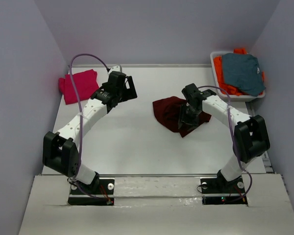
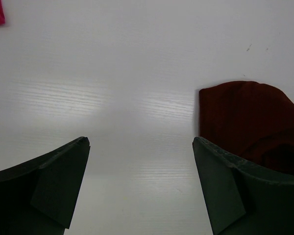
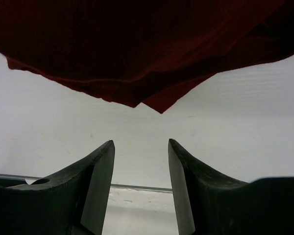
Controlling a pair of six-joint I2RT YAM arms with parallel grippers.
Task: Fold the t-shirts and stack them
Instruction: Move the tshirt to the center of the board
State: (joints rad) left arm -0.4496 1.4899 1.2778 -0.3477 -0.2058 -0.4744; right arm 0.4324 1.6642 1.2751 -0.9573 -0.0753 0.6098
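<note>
**Maroon tee: right gripper at the hem, nothing pinched yet**

The maroon t-shirt (image 1: 166, 112) lies crumpled, not spread, centre-right on the table (image 1: 137, 147), between the two arms. The right gripper (image 3: 140, 143) sits low over the shirt's near-right part. Its wrist view shows the jaws part-way apart with bare table between them. A hem corner is just beyond the tips, not touching.

The left gripper (image 2: 141, 142) is spread wide and empty, above bare table just left of the shirt.

The magenta t-shirt (image 1: 79, 85) is folded at the far-left corner and looks like the start of the stack. A grey-blue garment (image 1: 242, 72) lies on an orange garment (image 1: 223, 78) in the bin (image 1: 213, 66), far right.

Step as I read it: grab and flatten the maroon one before any fold.

How to do it well:
- Right: advance until the hem corner is properly between the pads, then pinch. Aim for the hem edge, since a bunched grab leaves wrinkles in.
- Left: take the opposite edge, not the middle.
- Lift both together, pull apart gently until taut, and lay flat mid-table.
- Risk: pinching short of the hem catches nothing. The cloth is soft and likely to slide, so drag low and slow.
</note>
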